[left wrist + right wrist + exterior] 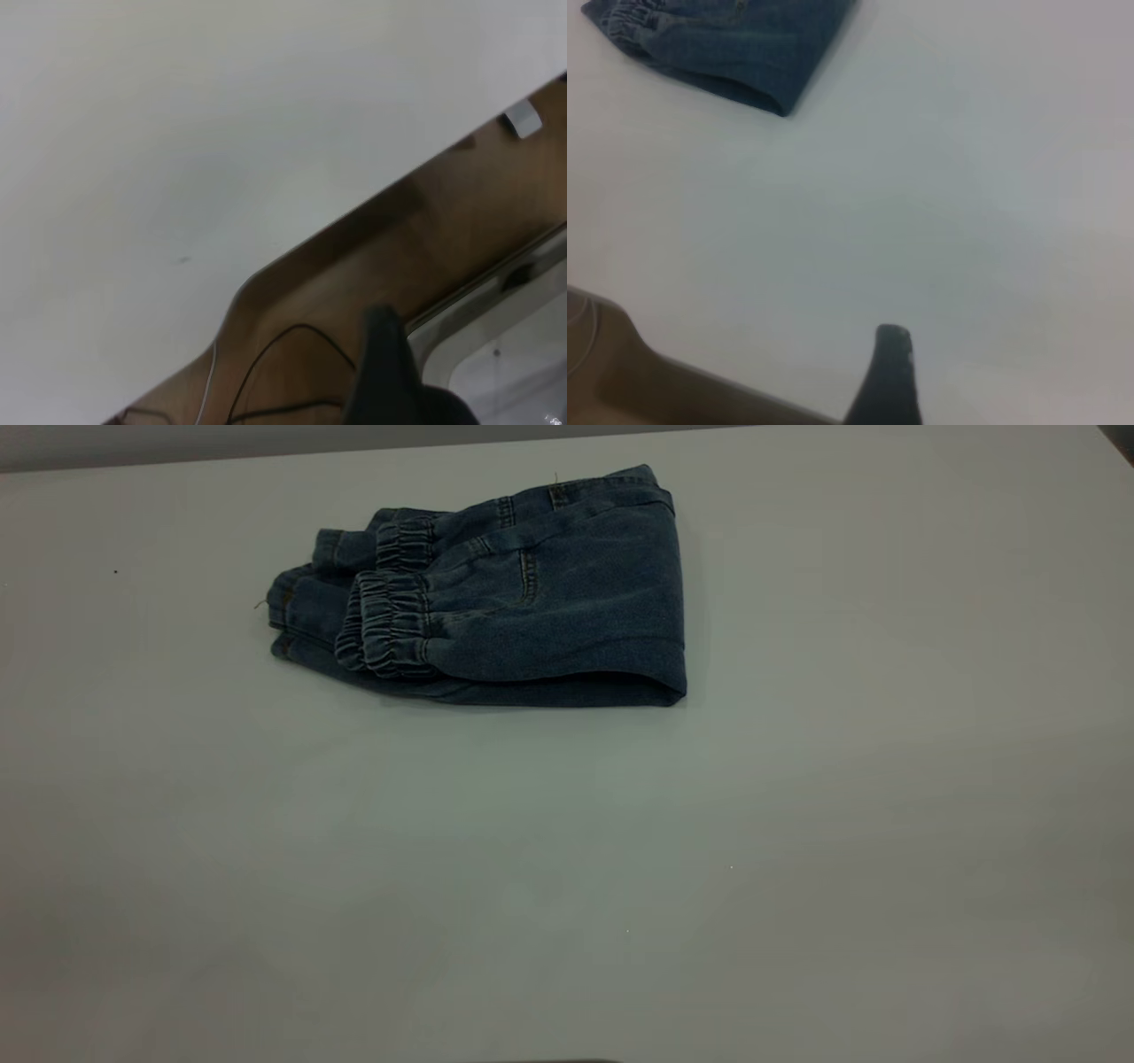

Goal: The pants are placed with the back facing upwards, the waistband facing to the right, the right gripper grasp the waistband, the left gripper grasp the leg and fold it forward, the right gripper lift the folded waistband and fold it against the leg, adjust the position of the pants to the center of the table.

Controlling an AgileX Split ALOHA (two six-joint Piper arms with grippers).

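The pants (549,593) lie folded into a compact denim bundle on the table (567,868), toward its far side and a little left of the middle. The gathered waistband (390,633) rests on top at the bundle's left end, over the leg cuffs. The printed leg is hidden inside the fold. Neither gripper appears in the exterior view. A dark part of my left gripper (383,354) hangs beyond the table's edge (292,257), above the floor. My right gripper (890,372) hovers over bare tabletop (939,204) near an edge, well apart from the pants (744,44).
Past the table edge, the left wrist view shows brown floor with black cables (283,354) and a pale frame (496,354). In the right wrist view a brown strip (620,381) shows beyond the table's rim.
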